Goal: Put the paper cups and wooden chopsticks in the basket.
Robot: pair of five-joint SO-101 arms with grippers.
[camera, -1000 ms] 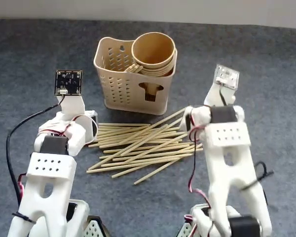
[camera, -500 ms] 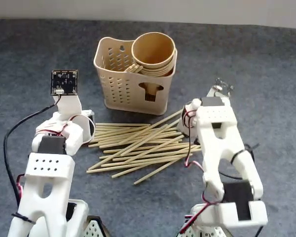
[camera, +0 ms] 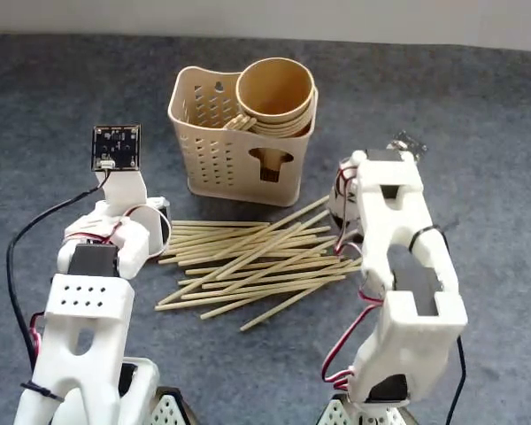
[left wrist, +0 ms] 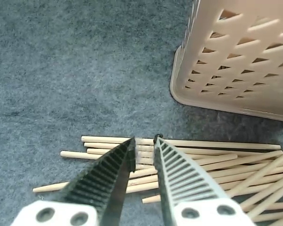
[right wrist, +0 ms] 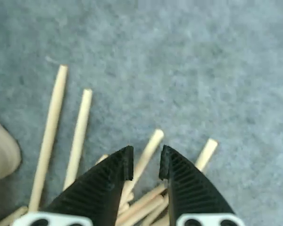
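Beige basket holds paper cups, some chopsticks; left gripper, right gripper both slightly apart

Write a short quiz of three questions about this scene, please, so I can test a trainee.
1. True or false: the paper cups stand inside the basket.
2. Where does the loose pile of chopsticks lie? A: on top of the cups. B: on the table in front of the basket. C: behind the basket.
3. Fill in: the jaws of the left end effector are ____ (open or shut).
Key: 1 true; 2 B; 3 open, by a narrow gap.
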